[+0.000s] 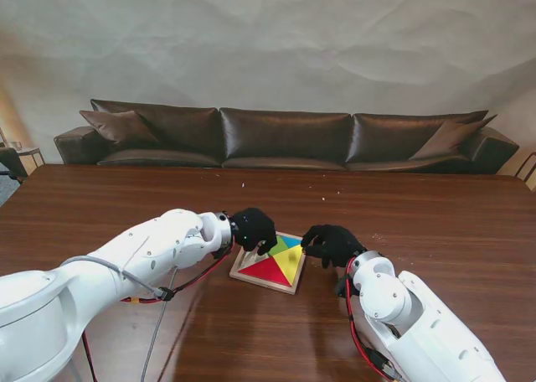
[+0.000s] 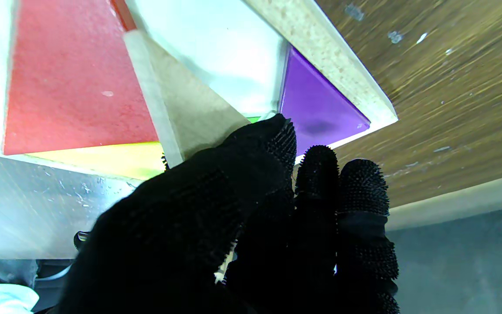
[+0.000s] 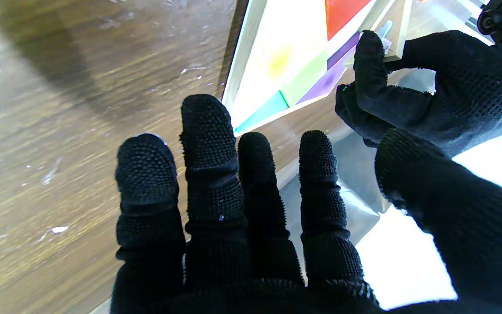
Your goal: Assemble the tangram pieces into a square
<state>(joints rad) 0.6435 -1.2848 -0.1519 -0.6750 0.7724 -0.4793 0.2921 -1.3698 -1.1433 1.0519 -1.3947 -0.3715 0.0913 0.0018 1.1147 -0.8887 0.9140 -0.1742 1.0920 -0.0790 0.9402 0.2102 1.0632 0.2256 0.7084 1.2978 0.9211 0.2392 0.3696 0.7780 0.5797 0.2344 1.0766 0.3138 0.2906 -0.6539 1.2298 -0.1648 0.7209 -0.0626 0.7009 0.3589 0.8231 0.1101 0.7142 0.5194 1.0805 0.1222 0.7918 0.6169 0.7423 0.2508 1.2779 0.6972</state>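
table [image 1: 435, 223]: glossy wood | tray [image 2: 320, 48]: matt speckled board | fingers [image 3: 209, 131]: nubbed knit

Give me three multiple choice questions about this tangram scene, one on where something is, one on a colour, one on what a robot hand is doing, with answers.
1. Where does the tangram tray sit?
A. Between the two robot hands, near the table's middle
B. On the sofa
C. At the table's far right edge

2. What colour is the large triangle nearest to me in the tray?
A. Blue
B. Red
C. Black

3. What is the left robot hand doing?
A. Resting flat on bare table far from the tray
B. Pinching a pale triangular piece at the tray
C. Holding a cable

Answers: A, the stand view shows the tray with the left robot hand on one side and the right robot hand on the other. B, the red triangle fills the near part. B, the left wrist view shows fingers closed on the pale piece over the tray.
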